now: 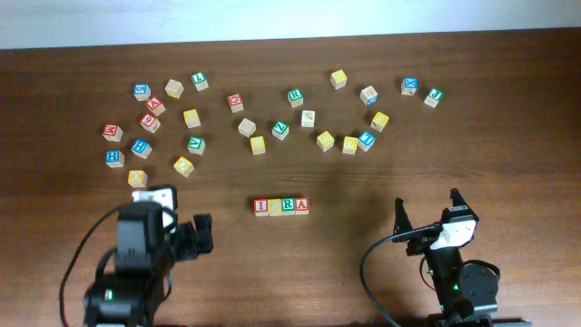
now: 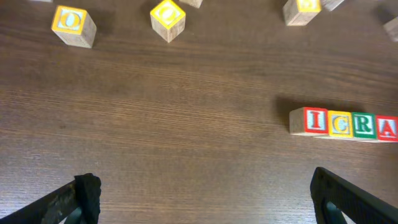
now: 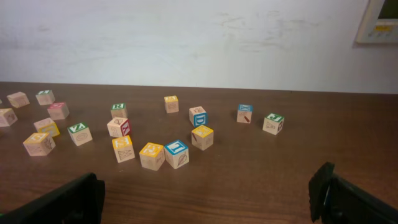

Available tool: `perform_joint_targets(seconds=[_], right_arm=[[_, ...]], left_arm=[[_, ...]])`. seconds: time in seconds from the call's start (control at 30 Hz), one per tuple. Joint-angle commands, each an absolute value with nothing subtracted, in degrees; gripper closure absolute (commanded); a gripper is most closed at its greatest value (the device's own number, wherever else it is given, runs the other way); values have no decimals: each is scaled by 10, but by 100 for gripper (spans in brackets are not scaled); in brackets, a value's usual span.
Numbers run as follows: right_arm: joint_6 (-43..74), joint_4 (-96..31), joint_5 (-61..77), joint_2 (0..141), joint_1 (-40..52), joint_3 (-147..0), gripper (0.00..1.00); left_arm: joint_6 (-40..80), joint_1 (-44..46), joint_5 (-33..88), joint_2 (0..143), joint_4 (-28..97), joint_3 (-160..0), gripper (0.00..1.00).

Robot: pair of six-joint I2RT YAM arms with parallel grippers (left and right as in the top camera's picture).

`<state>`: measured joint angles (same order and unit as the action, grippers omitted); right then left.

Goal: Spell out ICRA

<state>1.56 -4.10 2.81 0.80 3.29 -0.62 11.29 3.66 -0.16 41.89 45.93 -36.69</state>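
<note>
Four wooden cubes stand touching in a row at the table's front middle: red I (image 1: 261, 206), yellow C (image 1: 275, 206), green R (image 1: 288, 206), red A (image 1: 301, 206). The left wrist view shows the row at its right edge: I (image 2: 316, 121), C (image 2: 339, 123), R (image 2: 364, 124), A (image 2: 387, 127). My left gripper (image 1: 201, 232) is open and empty, left of the row and apart from it; its fingers frame bare table (image 2: 202, 196). My right gripper (image 1: 427, 204) is open and empty at the front right, its fingers low in its own view (image 3: 208, 196).
Many loose letter cubes lie scattered across the far half of the table, from a red one (image 1: 112, 133) at the left to a green one (image 1: 433, 96) at the right. A yellow cube (image 1: 137, 178) sits near my left arm. A white wall rises behind the table.
</note>
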Motion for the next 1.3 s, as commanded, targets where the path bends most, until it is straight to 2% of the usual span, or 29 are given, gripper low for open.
perform_joint_targets(seconds=[0.0, 0.17, 0.57, 0.83, 1.27], right_arm=[[22, -45, 25, 2, 29, -3, 2], [22, -45, 25, 2, 29, -3, 2], [22, -45, 25, 2, 29, -3, 2], [22, -45, 25, 2, 29, -3, 2], [22, -45, 25, 2, 29, -3, 2]], left_arm=[[102, 33, 7, 300, 454, -336, 1], [101, 33, 13, 186, 454, -306, 1], [90, 33, 36, 104, 369, -231, 1], [66, 33, 69, 51, 259, -161, 1], [66, 31, 45, 4, -41, -36, 1]])
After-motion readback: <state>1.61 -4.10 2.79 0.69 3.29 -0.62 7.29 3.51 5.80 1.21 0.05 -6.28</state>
